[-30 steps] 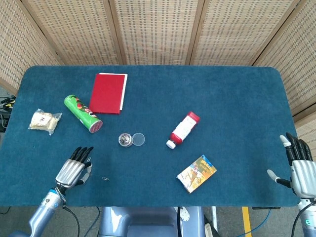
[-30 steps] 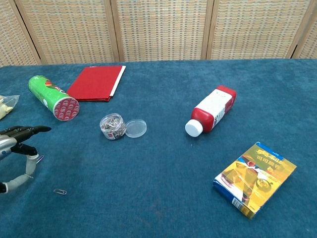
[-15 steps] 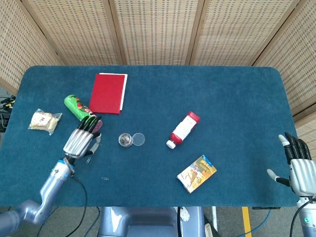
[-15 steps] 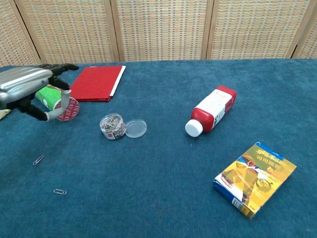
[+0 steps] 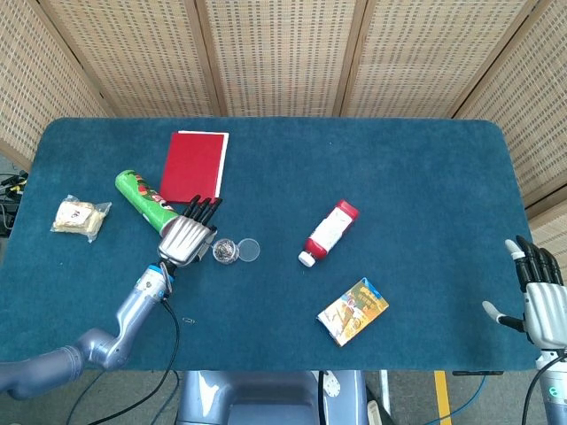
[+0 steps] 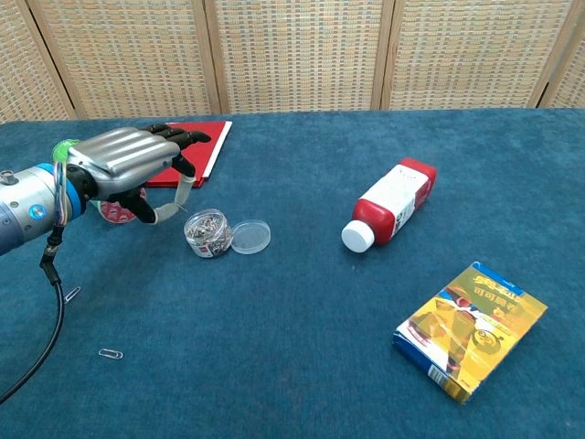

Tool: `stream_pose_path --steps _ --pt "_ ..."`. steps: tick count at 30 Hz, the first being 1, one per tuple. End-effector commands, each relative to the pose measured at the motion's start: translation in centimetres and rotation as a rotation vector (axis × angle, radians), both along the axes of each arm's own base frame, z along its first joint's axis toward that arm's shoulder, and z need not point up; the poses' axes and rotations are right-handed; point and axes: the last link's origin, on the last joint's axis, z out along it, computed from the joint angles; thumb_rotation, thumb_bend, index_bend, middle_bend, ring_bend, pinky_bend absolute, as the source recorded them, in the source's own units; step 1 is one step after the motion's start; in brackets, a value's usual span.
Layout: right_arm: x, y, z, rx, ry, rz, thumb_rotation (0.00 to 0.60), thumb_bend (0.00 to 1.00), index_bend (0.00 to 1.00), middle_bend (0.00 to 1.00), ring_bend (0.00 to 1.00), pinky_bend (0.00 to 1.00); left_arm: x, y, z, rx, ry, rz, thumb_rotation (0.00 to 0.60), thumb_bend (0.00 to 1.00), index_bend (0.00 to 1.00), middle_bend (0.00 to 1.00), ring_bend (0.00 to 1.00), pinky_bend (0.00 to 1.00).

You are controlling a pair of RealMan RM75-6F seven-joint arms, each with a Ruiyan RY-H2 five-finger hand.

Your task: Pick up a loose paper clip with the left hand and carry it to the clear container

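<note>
The clear container (image 5: 226, 251) (image 6: 207, 233), full of paper clips, stands open with its lid (image 5: 249, 249) (image 6: 249, 237) lying beside it on the right. My left hand (image 5: 188, 237) (image 6: 128, 165) hovers just left of the container with its fingers stretched out and its thumb pointing down; it holds a paper clip. Two loose paper clips lie on the blue cloth, one (image 6: 71, 294) below the forearm and another (image 5: 189, 320) (image 6: 111, 353) nearer the front edge. My right hand (image 5: 540, 301) rests at the far right edge with its fingers spread, empty.
A green chips can (image 5: 142, 197) and a red folder (image 5: 195, 166) (image 6: 206, 137) lie behind the left hand. A red bottle (image 5: 330, 232) (image 6: 388, 203) lies at the centre right, a yellow box (image 5: 353, 311) (image 6: 471, 329) in front of it, and a snack packet (image 5: 80, 217) at the far left.
My left hand has risen from beside the loose clips at the front left and swept back and to the right, up to the container. Both clips stay on the cloth. The right hand barely moved.
</note>
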Motion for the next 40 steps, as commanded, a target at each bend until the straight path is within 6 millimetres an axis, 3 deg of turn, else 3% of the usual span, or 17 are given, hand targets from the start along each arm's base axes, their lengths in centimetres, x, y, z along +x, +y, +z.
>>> stream_pose_path --steps 1,6,9,11,14,17,22,25,29,36,40 --pt "0.0 0.0 0.1 -0.004 -0.004 -0.001 0.600 0.00 0.00 0.00 0.00 0.00 0.2 -0.1 -0.4 -0.006 0.000 0.000 0.600 0.50 0.69 0.00 0.00 0.00" --pt "-0.2 0.0 0.5 -0.011 -0.013 -0.005 0.600 0.00 0.00 0.00 0.00 0.00 0.5 -0.1 -1.0 -0.012 0.007 -0.001 0.600 0.50 0.67 0.00 0.00 0.00" --pt "-0.2 0.0 0.4 -0.008 -0.013 -0.003 0.600 0.00 0.00 0.00 0.00 0.00 0.9 -0.2 -1.2 -0.018 -0.018 0.003 0.600 0.40 0.46 0.00 0.00 0.00" --pt "-0.1 0.0 0.4 -0.007 -0.012 -0.002 0.600 0.00 0.00 0.00 0.00 0.00 1.0 -0.3 -1.0 -0.027 -0.023 0.007 0.600 0.26 0.29 0.00 0.00 0.00" --pt "-0.1 0.0 0.4 -0.010 -0.012 0.000 0.600 0.00 0.00 0.00 0.00 0.00 1.4 -0.3 -0.6 -0.029 -0.040 0.003 0.600 0.18 0.11 0.00 0.00 0.00" --pt "-0.1 0.0 0.4 -0.012 -0.012 -0.001 0.600 0.00 0.00 0.00 0.00 0.00 1.8 -0.4 0.1 -0.027 -0.068 -0.004 0.600 0.17 0.01 0.00 0.00 0.00" --pt "0.0 0.1 0.3 -0.009 -0.010 0.001 0.600 0.00 0.00 0.00 0.00 0.00 2.1 -0.8 2.8 0.016 -0.130 -0.018 0.600 0.14 0.00 0.00 0.00 0.00" --pt "0.1 0.1 0.2 -0.005 -0.008 0.005 0.600 0.00 0.00 0.00 0.00 0.00 1.2 -1.7 6.0 0.091 -0.172 -0.003 0.600 0.05 0.00 0.00 0.00 0.00" --pt "0.3 0.2 0.1 0.001 -0.006 0.010 0.600 0.00 0.00 0.00 0.00 0.00 -2.6 -4.8 10.9 0.200 -0.225 0.118 0.600 0.00 0.00 0.00 0.00 0.00" --pt "0.6 0.3 0.2 -0.003 -0.005 0.020 0.600 0.00 0.00 0.00 0.00 0.00 -7.0 -8.5 14.3 0.280 -0.308 0.186 0.600 0.00 0.00 0.00 0.00 0.00" --pt "0.6 0.5 0.3 -0.002 0.008 0.025 0.600 0.00 0.00 0.00 0.00 0.00 -10.7 -12.5 16.2 0.306 -0.333 0.262 0.600 0.00 0.00 0.00 0.00 0.00"
